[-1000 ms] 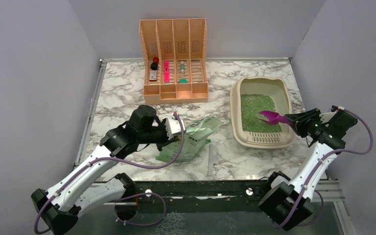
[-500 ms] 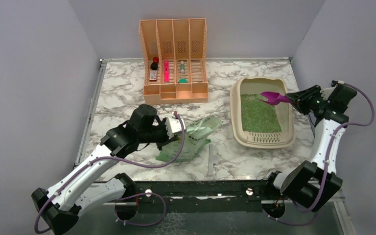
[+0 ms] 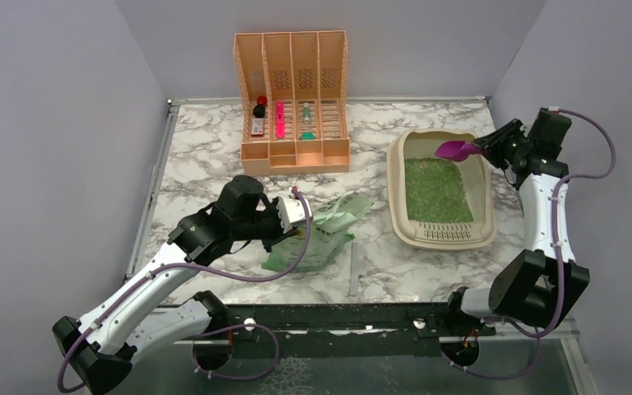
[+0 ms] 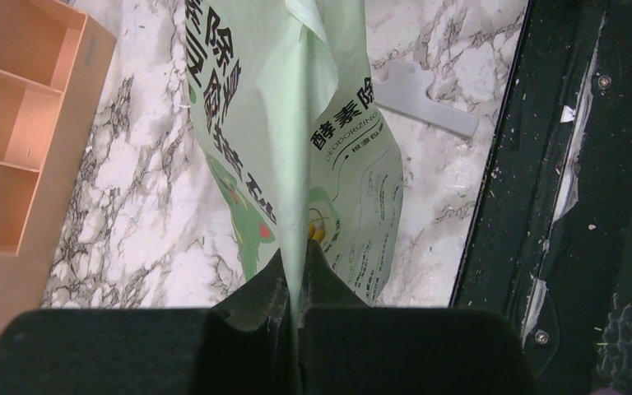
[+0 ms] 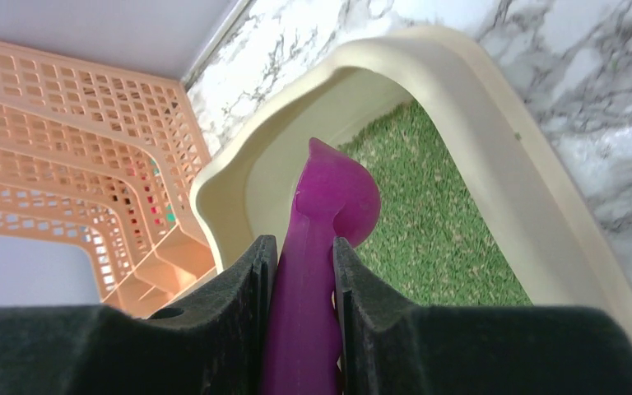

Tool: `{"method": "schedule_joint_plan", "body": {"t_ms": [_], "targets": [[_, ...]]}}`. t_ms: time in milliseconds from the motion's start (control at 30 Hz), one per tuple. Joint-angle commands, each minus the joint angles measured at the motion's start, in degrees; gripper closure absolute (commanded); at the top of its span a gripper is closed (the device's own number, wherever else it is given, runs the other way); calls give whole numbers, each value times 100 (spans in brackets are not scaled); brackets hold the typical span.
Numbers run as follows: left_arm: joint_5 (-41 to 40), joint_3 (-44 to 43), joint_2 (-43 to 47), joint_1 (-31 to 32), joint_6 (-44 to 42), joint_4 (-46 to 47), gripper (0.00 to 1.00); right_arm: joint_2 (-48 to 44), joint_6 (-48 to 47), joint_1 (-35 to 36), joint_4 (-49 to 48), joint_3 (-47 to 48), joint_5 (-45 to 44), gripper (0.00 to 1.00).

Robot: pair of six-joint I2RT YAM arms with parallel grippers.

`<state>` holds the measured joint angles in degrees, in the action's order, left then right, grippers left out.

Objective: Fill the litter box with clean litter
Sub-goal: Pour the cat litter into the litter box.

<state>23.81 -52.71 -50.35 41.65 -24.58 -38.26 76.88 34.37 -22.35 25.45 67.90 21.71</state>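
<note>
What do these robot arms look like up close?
Both the left arm and right arm have white links between chunky black joints, with a purple cable running along each. The jaws are black with a rough matt surface.

The beige litter box (image 3: 394,183) is sitting flat at three o'clock on the tabletop (image 3: 206,156), with the grainy green clean litter (image 3: 436,189) covering its floor.

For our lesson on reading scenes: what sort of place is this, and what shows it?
Probably a robot test bench, not a home: a left arm and right arm bolted at the edge of a marble-patterned table, plain grey walls around it, a litter box and file organizer as props.
</note>
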Motion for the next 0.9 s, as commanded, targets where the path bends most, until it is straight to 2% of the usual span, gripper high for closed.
{"method": "schedule_joint_plan", "body": {"t_ms": [0, 167, 400, 600, 767, 867], "targets": [[51, -337, 43, 9, 6, 265, 100, -93, -342, 331, -263, 275, -1164, 99], [53, -434, 14, 14, 88, 242, 100, -203, -655, 703, 92, 549, -1735, 99], [89, -400, 13, 8, 152, 249, 100, -1004, -743, 725, 984, 445, -943, 99], [159, -510, -79, 10, 104, 232, 100, -1336, -533, 730, 1750, 1021, 511, 99], [176, -529, -117, 10, 149, 233, 100, -1705, 43, 728, 1312, 719, 2197, 99], [193, -538, -111, 5, 188, 233, 100, -1839, 158, 727, 1341, 593, 2500, 99]]}}
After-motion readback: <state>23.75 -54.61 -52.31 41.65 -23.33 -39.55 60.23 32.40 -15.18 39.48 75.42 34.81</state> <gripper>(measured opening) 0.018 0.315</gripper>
